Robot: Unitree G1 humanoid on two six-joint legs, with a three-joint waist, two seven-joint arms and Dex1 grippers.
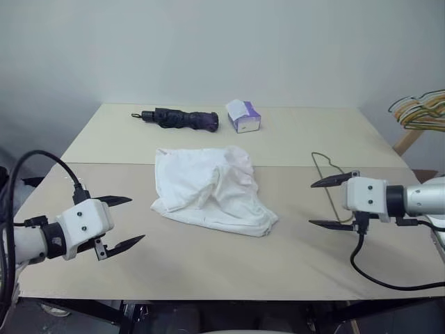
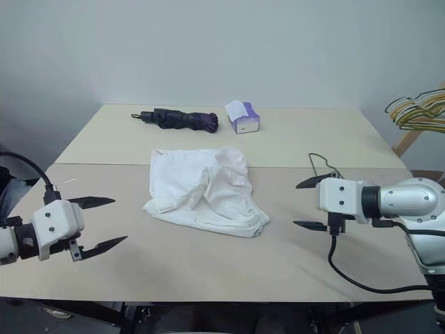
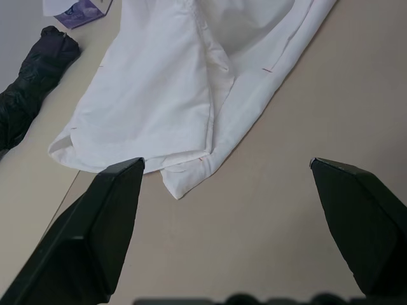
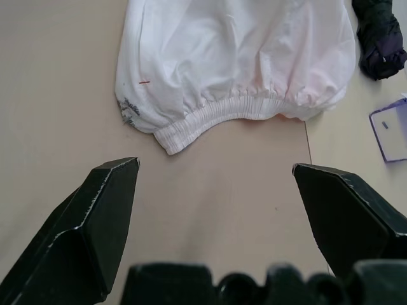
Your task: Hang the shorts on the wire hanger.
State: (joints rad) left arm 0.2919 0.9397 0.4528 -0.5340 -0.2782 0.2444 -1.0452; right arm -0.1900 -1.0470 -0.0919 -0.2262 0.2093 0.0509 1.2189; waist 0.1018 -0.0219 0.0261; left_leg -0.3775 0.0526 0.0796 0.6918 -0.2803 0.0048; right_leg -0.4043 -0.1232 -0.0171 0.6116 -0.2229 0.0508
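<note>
1. The table (image 1: 292,264) holds the shorts (image 1: 208,188), crumpled at its middle; the hanger (image 1: 327,170) lies at the right, behind the right claw (image 1: 332,203).
2. Best to take the waistband (image 4: 222,111) first, flattening it.
3. Both claws gape wide and empty above the table, the left claw (image 1: 119,223) too, each clear of the cloth.

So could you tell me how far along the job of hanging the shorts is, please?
Nothing looks done yet. The shorts lie crumpled mid-table, and the wire hanger lies flat on the table by the right gripper. Both it and the left gripper are open and empty on either side of the shorts. Picking up and hanging remain.
</note>
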